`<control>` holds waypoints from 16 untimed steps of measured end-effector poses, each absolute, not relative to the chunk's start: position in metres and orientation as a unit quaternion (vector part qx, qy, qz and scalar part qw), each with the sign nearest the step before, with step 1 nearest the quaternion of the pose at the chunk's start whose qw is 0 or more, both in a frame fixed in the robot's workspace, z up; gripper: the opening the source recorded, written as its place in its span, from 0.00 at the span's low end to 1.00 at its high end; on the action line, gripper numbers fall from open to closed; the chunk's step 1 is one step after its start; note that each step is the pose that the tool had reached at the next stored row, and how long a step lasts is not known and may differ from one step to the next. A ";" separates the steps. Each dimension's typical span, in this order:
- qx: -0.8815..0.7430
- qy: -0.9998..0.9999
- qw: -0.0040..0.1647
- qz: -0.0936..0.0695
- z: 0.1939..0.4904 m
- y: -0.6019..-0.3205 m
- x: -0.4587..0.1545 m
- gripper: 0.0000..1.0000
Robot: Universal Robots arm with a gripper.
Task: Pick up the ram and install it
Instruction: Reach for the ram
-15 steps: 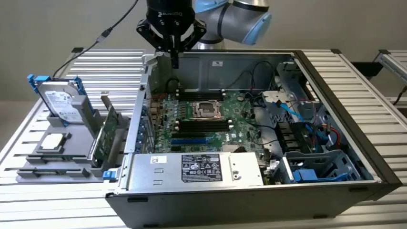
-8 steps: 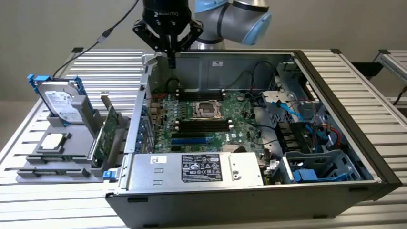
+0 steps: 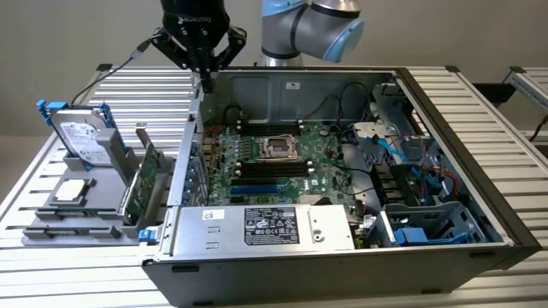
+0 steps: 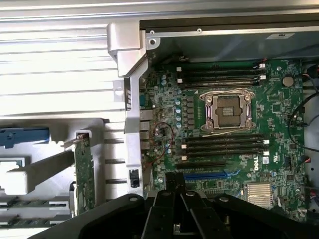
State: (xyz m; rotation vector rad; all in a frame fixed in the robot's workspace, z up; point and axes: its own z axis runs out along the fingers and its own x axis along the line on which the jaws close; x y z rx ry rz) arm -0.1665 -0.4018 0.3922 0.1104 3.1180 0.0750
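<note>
Robotics lab: opened computer case (image 3: 342, 279) on slatted metal table (image 3: 141, 86).

Green motherboard (image 3: 256, 163) with black slots (image 3: 272, 169) and one blue slot (image 3: 256, 190) at its six o'clock. Dark grey case (image 3: 479, 192). Silver supply (image 3: 330, 231) with a white-and-black label (image 3: 272, 226). Blue cables (image 3: 389, 151) at the board's three o'clock. At the case's nine o'clock, a grey tray (image 3: 51, 237) carries a green card (image 3: 145, 176) and a silver drive (image 3: 81, 138) framed in blue. Black gripper (image 3: 204, 78) at eleven o'clock. Arm (image 3: 312, 22) grey and pale blue. Table (image 3: 137, 83) ribbed, pale silver.
</note>
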 end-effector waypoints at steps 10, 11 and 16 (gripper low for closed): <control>0.035 0.999 0.010 0.024 0.390 -0.410 -0.212 0.11; 0.035 0.999 0.010 0.024 0.390 -0.411 -0.215 0.11; 0.035 0.999 0.010 0.024 0.389 -0.415 -0.234 0.11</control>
